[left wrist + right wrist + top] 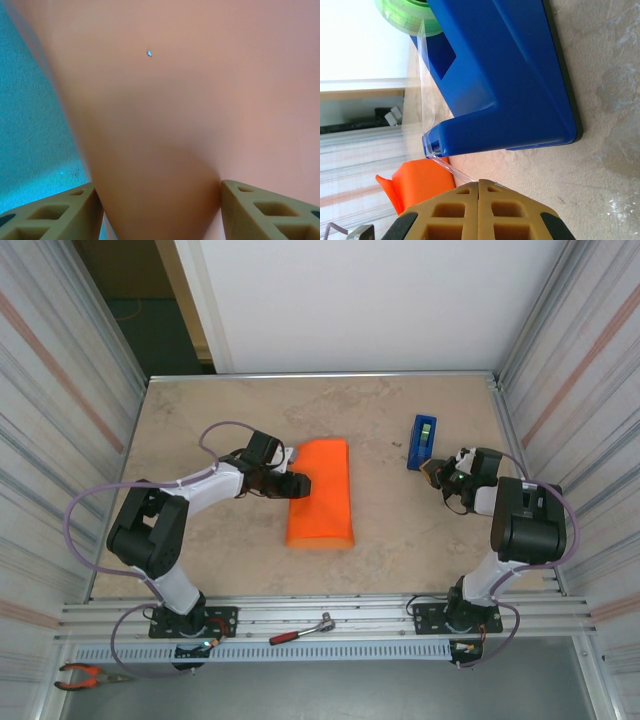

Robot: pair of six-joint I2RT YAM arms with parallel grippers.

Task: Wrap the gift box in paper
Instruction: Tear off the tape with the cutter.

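Seemingly left pincer (157, 186) clamps paper (175, 100); right pincer (478, 184) pinches tape (452, 170).

Orange paper (322, 495) folded into long flat parcel, lying centre, slightly tilted.

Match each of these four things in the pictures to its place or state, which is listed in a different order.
Things:
1. orange paper
2. blue tape dispenser
3. red-handled tool
4. right gripper

Places or states:
A. lying on the metal rail at the near edge
B. shut on a strip of clear tape
C. gripped by the left gripper, mid-table
D. standing on the right half of the table

Pairs: 1-C, 2-D, 3-A, 4-B
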